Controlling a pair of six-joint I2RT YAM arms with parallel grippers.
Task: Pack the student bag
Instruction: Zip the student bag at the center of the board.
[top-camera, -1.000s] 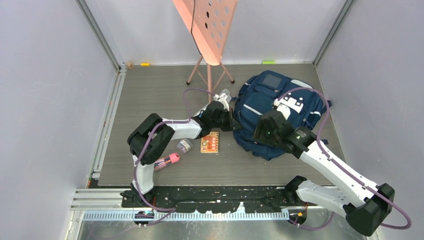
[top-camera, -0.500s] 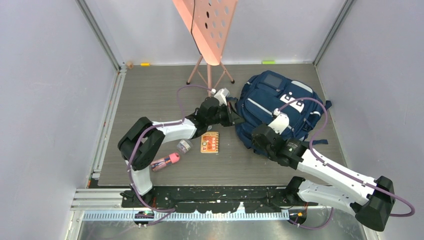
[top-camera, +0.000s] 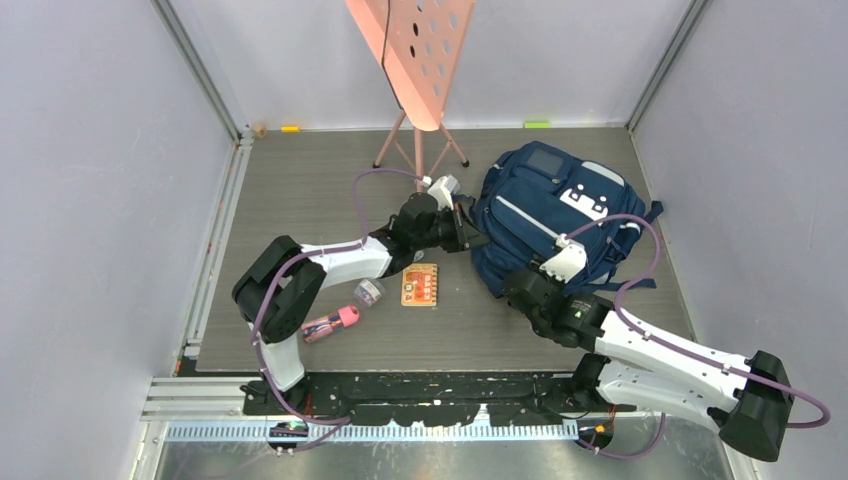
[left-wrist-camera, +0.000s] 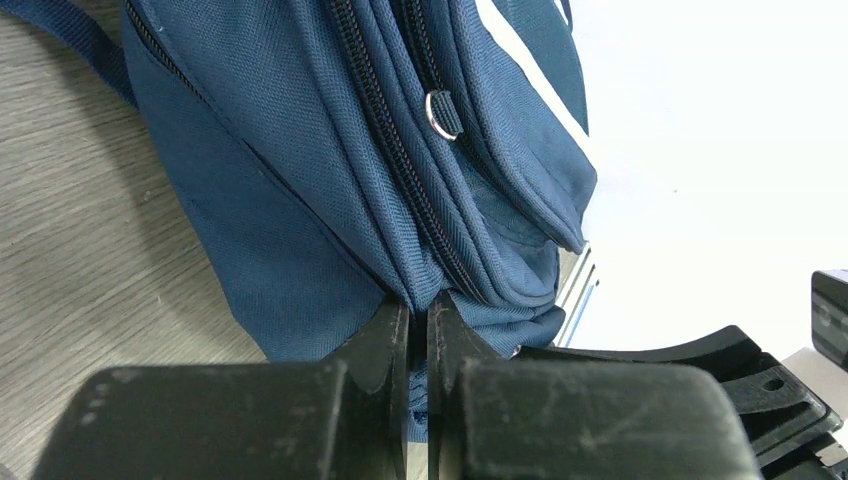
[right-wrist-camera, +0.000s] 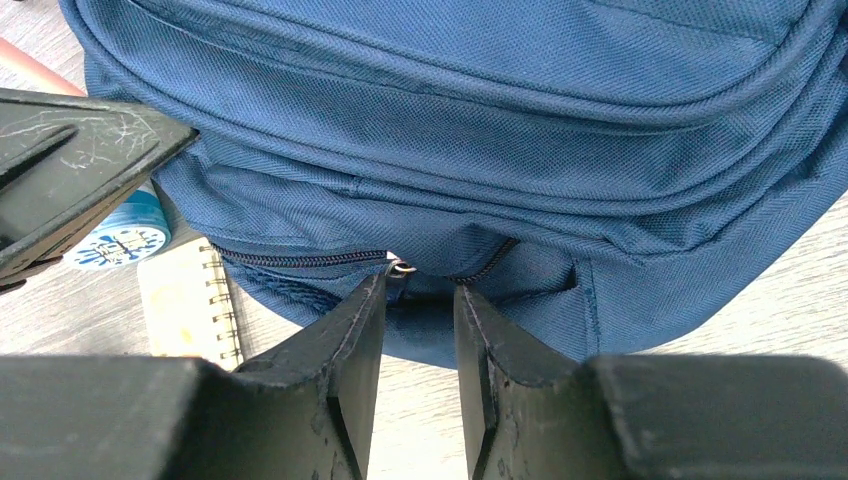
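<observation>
Since a second ago the right gripper (top-camera: 517, 283) has dropped slightly at the near edge of the student bag (top-camera: 545, 200). From above, the bag lies on the table (top-camera: 300, 200), with the left gripper (top-camera: 468, 236) at its left side.

Left wrist: the jaws are clamped tight on the bag's side.

Right wrist: the fingers are parted and straddle the zipper pull (right-wrist-camera: 402, 267). I'd centre on it, then close before pulling.

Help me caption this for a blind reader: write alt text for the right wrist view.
The right tool points its two black fingers, slightly apart, at a zipper pull on the near edge of the navy student bag. A spiral notebook lies at left.
</observation>
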